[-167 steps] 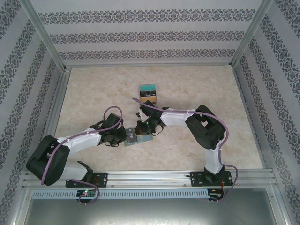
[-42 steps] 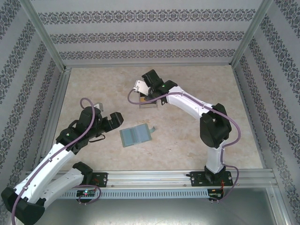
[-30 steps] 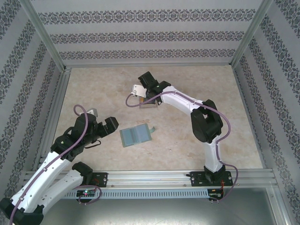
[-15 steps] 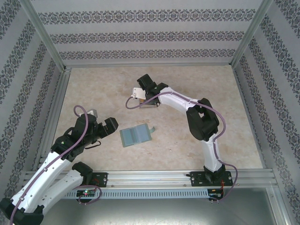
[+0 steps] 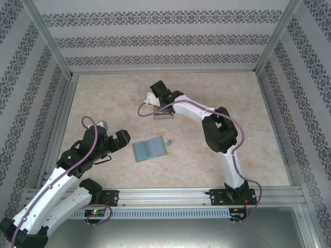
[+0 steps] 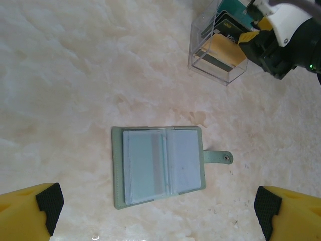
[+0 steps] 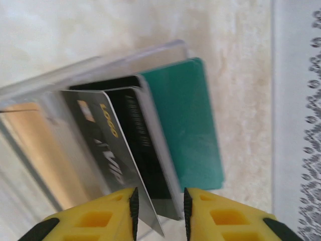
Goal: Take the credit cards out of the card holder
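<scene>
Credit cards (image 7: 180, 125) stand upright in a clear stand (image 6: 199, 50), right at the right tool (image 7: 159, 213). Teal card sits farthest from the tool, the black and grey-printed cards have their near ends between its jaws, and the orange-brown one is off to one side. Jaws are parted a little, wider than a card is thick, so nothing looks clamped. Cards are likely light, stiff, slick and thin; take one by a short edge, pinching across the flat faces. Card holder (image 6: 160, 165) lies flat and spread open on the counter (image 6: 70, 75), just ahead of the left tool (image 6: 158, 208). It is grey-green and soft-looking, tab (image 6: 220, 158) sticking out sideways, and its pale clear pockets look empty, not certain. Left tool is spread wide, holding nothing. Holder would probably flop and slide if tugged; pin a cover edge.
</scene>
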`<action>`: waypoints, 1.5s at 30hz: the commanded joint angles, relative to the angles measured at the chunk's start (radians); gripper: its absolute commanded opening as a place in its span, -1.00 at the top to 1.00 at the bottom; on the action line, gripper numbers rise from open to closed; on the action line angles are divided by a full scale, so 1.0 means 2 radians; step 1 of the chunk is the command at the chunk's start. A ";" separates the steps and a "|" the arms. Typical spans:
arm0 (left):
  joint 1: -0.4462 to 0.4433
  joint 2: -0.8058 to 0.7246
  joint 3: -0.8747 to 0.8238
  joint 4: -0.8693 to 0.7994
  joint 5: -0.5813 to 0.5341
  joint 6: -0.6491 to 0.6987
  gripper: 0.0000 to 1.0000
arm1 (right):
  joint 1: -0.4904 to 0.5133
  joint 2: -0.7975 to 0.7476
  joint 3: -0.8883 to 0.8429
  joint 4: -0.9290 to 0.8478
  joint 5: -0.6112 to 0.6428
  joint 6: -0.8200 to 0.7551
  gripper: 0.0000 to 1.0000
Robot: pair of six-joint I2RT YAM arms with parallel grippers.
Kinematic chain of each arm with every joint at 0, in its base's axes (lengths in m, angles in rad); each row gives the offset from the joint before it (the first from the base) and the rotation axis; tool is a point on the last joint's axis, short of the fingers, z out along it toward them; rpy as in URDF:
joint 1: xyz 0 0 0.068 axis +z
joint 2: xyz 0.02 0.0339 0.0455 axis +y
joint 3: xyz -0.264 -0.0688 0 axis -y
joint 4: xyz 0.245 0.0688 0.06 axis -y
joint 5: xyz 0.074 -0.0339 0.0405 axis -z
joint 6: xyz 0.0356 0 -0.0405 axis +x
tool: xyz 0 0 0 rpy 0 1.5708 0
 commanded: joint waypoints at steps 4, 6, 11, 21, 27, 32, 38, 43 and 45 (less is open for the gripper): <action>0.006 -0.004 -0.009 -0.010 -0.008 -0.005 -0.99 | -0.010 0.001 0.023 0.009 0.024 0.052 0.29; 0.006 -0.004 -0.012 -0.007 -0.007 -0.006 -0.99 | -0.010 -0.007 0.019 0.007 0.017 0.069 0.27; 0.006 -0.003 -0.019 0.004 -0.005 -0.005 -0.99 | -0.014 -0.026 0.012 -0.003 0.007 0.115 0.19; 0.006 0.003 -0.025 0.016 0.004 -0.003 -0.99 | -0.019 -0.057 -0.002 -0.012 -0.017 0.165 0.07; 0.007 0.004 -0.035 0.028 0.007 0.003 -0.99 | -0.029 -0.133 -0.046 0.018 -0.028 0.266 -0.95; 0.008 0.004 -0.047 0.046 0.008 0.005 -0.99 | -0.038 -0.187 -0.082 0.031 -0.035 0.360 -0.96; 0.009 0.010 -0.064 0.071 0.019 0.008 -0.99 | -0.087 -0.234 -0.125 0.022 -0.210 0.509 -0.97; 0.009 0.031 -0.093 0.117 0.052 -0.003 -1.00 | -0.129 -0.264 -0.205 0.088 -0.352 0.598 -0.96; 0.011 0.046 -0.108 0.151 0.076 -0.011 -0.86 | -0.128 -0.278 -0.232 0.093 -0.358 0.607 -0.97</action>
